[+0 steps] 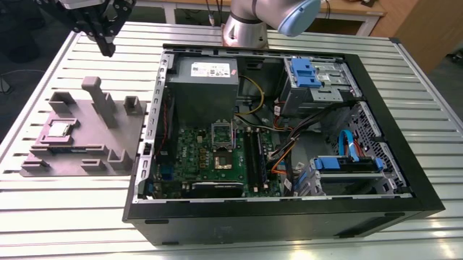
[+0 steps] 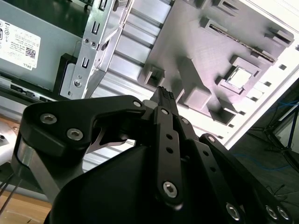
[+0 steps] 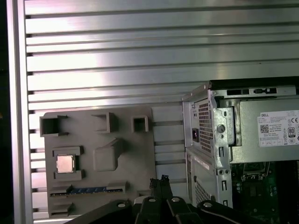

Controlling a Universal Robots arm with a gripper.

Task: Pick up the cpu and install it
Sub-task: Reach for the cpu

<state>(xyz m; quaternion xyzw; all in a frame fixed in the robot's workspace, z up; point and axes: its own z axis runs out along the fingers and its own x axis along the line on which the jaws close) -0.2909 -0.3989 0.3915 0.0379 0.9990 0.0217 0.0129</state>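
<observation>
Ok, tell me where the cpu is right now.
The cpu lies in a square pocket of the grey fixture on the exterior view's left, beside the open computer case.

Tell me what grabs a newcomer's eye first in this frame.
The open black computer case dominates the exterior view's centre and right, its green motherboard exposed. To the exterior view's left, the cpu shines in a grey holder plate, and the gripper hangs above the table beyond it.
</observation>
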